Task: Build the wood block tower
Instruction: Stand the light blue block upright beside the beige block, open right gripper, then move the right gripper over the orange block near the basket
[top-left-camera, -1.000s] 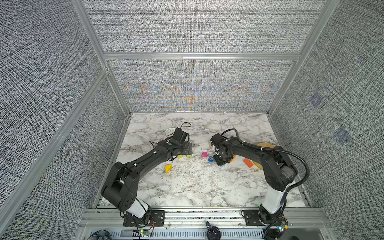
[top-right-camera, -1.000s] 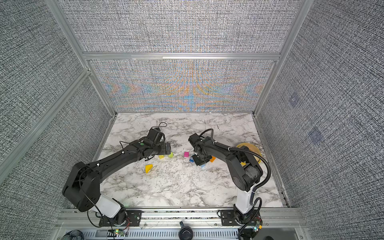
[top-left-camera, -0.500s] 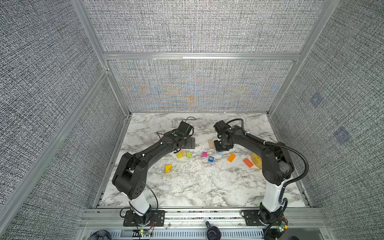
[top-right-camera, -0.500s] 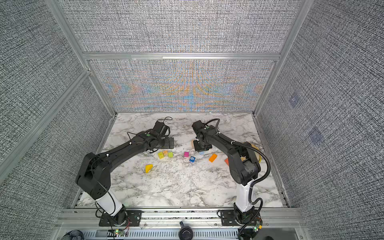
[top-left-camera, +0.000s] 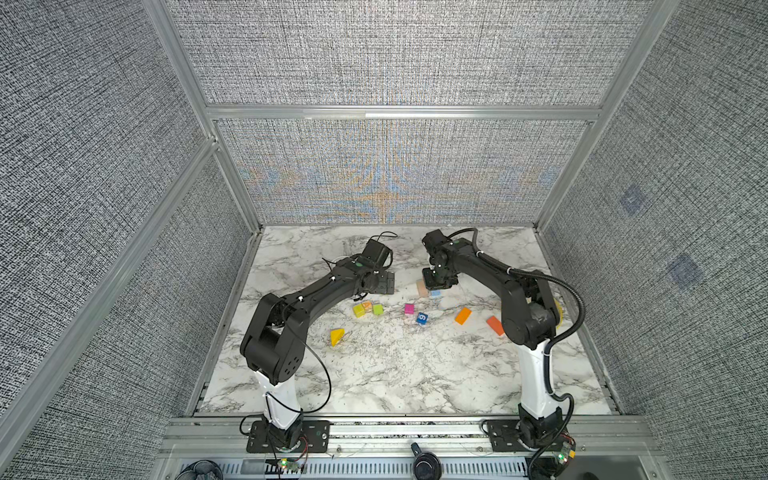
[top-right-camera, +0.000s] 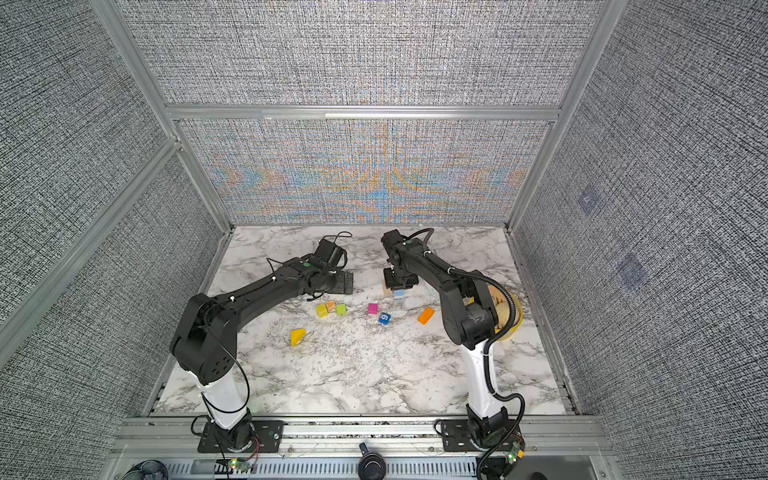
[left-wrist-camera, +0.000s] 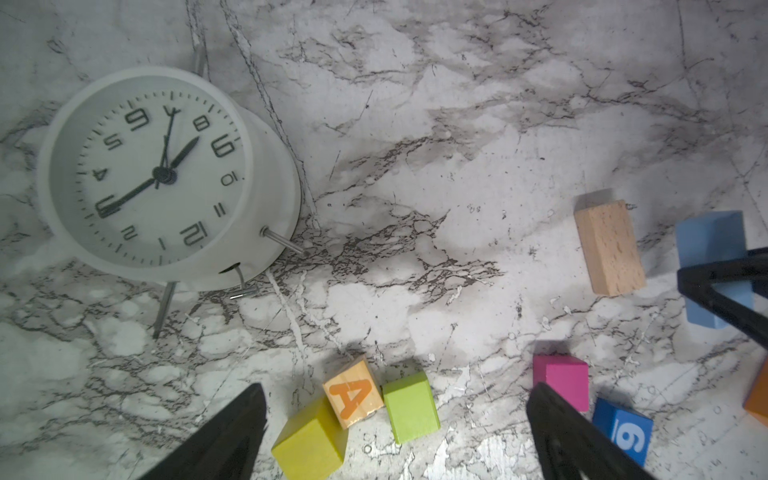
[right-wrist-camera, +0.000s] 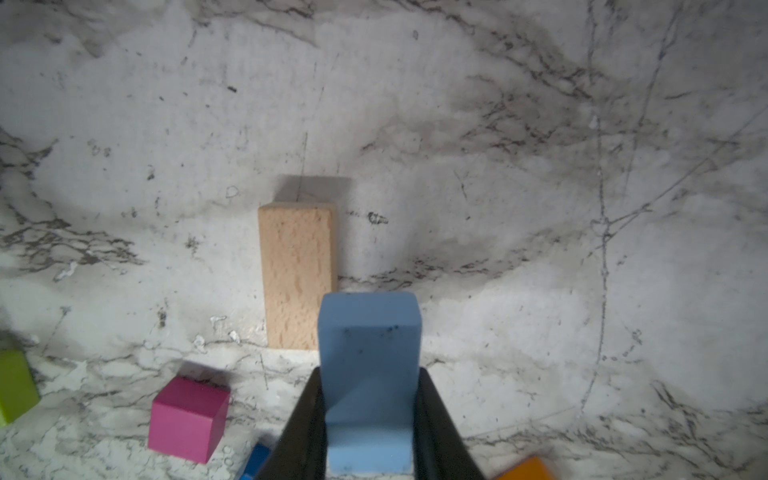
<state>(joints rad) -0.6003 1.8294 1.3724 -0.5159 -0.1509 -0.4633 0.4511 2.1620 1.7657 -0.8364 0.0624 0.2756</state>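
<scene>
My right gripper (right-wrist-camera: 369, 376) is shut on a light blue slab (right-wrist-camera: 370, 332), held low right beside a tan slab (right-wrist-camera: 297, 274) that lies flat on the marble; both top views show this pair (top-left-camera: 422, 287) (top-right-camera: 399, 294). My left gripper (left-wrist-camera: 399, 395) hangs open above a yellow cube (left-wrist-camera: 309, 442), a tan "A" cube (left-wrist-camera: 353, 392) and a green cube (left-wrist-camera: 409, 407). A magenta cube (top-left-camera: 409, 308), a blue "9" cube (top-left-camera: 422, 318), two orange slabs (top-left-camera: 462, 315) and a yellow wedge (top-left-camera: 337, 336) lie singly. No tower shows.
A white round clock (left-wrist-camera: 166, 178) lies on its back near the left gripper, hidden under that arm in both top views. A yellow bowl (top-right-camera: 511, 316) sits behind the right arm's elbow. Cage walls close in the table (top-left-camera: 395, 374) on three sides.
Both grippers have moved toward the back of the table. The right one carried the light blue slab from near the blue cube to beside the tan slab.
</scene>
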